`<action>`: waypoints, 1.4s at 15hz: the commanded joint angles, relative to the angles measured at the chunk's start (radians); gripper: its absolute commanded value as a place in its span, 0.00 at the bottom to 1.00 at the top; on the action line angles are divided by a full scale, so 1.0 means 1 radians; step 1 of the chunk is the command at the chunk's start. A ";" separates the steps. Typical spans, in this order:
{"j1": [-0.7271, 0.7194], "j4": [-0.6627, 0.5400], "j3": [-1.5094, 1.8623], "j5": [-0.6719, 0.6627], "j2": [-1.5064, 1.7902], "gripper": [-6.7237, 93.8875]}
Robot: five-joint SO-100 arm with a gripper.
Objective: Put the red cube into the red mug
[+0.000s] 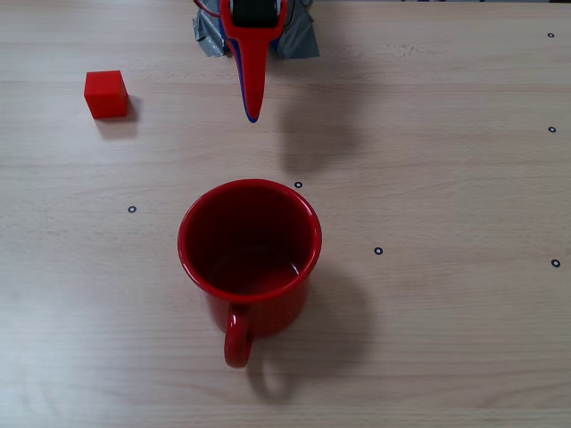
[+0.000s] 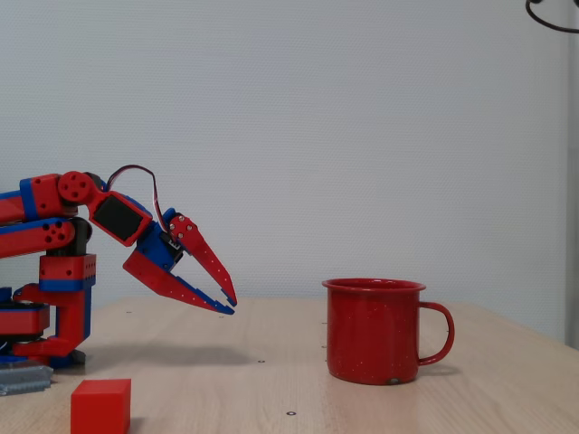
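Gripper hangs above the table with nothing in it; the side fixed view shows its two pointed fingers nearly meeting at the tips, so I judge it practically closed. Red cube sits on the wooden table at the upper left of the overhead fixed view, well apart from the claw and from the red mug; the mug stands upright at the centre, handle toward the camera, its inside bare. By my reading the reach has not yet begun; the next move calls for opening the fingers, swinging toward the cube and descending to straddle it.
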 commanded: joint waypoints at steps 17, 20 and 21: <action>0.055 0.061 -0.353 -0.002 -0.288 0.07; 0.103 0.158 -0.581 -0.014 -0.448 0.07; 0.124 0.189 -0.646 -0.021 -0.492 0.07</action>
